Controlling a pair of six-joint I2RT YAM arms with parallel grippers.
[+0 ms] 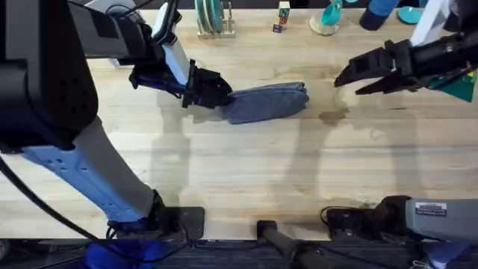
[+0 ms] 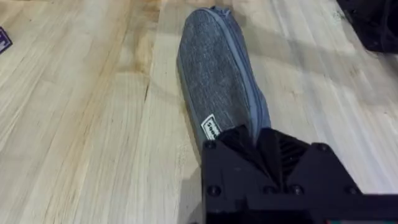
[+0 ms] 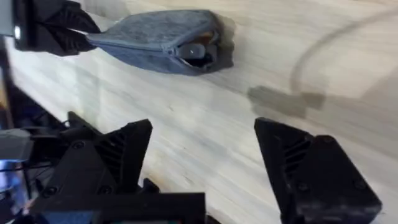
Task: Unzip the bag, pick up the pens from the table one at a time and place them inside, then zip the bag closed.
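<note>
Two arms share this step, and read from the left side of the surface (image 1: 246, 164) across, the left arm's fingers (image 1: 213, 91) are clenched on the left end of the bag (image 1: 269, 101), pinning that end in place. The bag lies on its side toward the far edge, a little left of the middle, with its zipper line running along the length; the end facing the right arm looks partly gaping, with what may be the zipper pull showing there, though the right wrist view is too soft to be sure. Well apart to the right, above bare wood near the far right part of the surface, the right arm's fingers (image 1: 351, 77) are spread wide and hold nothing. To do the zipper step well, the left hold should stay firm and low so the fabric stays taut, while the right fingers come in level with the pull, nip only the tab and not the cloth, and draw it straight along the zipper line. Pulling at an angle would likely bunch the fabric or drag the bag loose.
</note>
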